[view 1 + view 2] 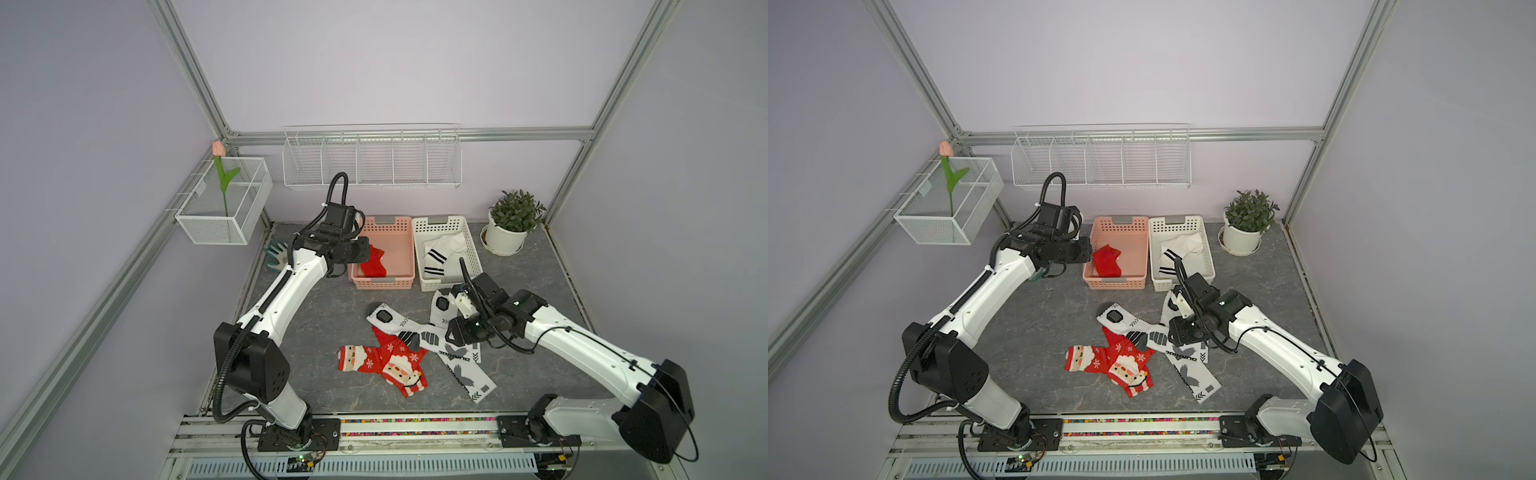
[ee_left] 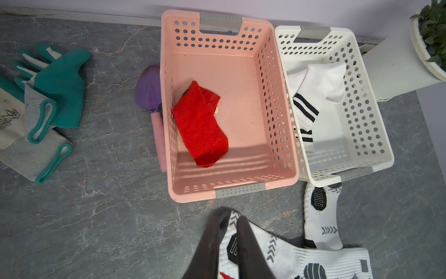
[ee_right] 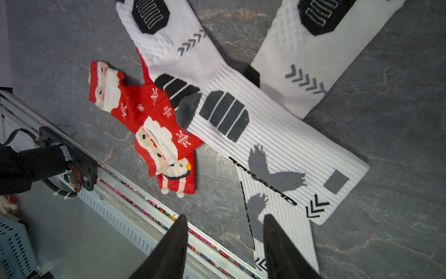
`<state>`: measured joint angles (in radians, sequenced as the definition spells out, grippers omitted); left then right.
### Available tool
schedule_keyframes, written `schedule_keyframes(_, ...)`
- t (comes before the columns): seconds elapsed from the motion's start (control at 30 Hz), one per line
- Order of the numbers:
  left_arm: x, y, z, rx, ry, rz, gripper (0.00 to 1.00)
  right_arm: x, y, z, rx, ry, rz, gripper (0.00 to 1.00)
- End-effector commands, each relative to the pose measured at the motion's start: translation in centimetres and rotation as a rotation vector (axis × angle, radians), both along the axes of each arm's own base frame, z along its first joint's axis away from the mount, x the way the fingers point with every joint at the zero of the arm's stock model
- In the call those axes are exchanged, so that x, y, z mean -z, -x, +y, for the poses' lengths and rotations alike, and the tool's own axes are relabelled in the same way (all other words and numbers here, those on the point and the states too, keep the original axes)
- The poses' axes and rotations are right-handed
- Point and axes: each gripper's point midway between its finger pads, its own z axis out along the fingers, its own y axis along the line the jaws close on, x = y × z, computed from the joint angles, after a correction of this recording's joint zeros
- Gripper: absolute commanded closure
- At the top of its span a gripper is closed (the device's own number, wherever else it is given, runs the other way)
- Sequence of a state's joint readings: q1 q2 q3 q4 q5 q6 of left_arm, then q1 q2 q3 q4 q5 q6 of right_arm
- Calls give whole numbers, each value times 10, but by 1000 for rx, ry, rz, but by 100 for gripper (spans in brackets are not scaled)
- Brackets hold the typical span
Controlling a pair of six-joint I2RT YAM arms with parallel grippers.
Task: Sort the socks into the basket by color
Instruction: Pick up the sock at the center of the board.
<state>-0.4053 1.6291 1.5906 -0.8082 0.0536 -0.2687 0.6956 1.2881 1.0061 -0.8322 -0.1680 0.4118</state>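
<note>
A plain red sock (image 2: 200,125) lies inside the pink basket (image 2: 239,189), apart from my left gripper (image 2: 231,215). That gripper hovers over the basket's left edge (image 1: 361,253); its fingers stand almost together with nothing between them. The white basket (image 1: 440,284) holds a white sock with black stripes (image 2: 313,91). On the table lie red Santa socks (image 1: 386,361) partly under long white graphic socks (image 1: 428,338). My right gripper (image 3: 224,216) hangs open above the white graphic socks (image 3: 241,120), beside the Santa socks (image 3: 144,108), holding nothing.
Teal-and-grey gloves (image 2: 55,91) and a purple trowel (image 2: 149,91) lie left of the pink basket. A potted plant (image 1: 513,224) stands at the back right. A mesh box with a tulip (image 1: 224,208) and a wire rack (image 1: 372,160) hang on the walls.
</note>
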Motion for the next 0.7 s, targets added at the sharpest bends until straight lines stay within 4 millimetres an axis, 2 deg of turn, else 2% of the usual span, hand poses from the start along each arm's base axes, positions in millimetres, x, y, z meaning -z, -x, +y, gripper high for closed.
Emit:
schedule_keyframes(0.0, -10, 3, -1, 5, 18, -23, 81, 6, -2, 4, 11, 9, -3, 47)
schedule_keyframes(0.2, -10, 3, 0, 4, 11, -24, 81, 18, -1, 17, -33, 47, -3, 47)
schedule_keyframes(0.4, -9, 3, 1, 1, 5, -22, 81, 37, -1, 28, -96, 90, -11, 47)
schedule_keyframes(0.67, -8, 4, 1, 6, 3, -19, 81, 44, -7, 47, -176, 149, -49, 47)
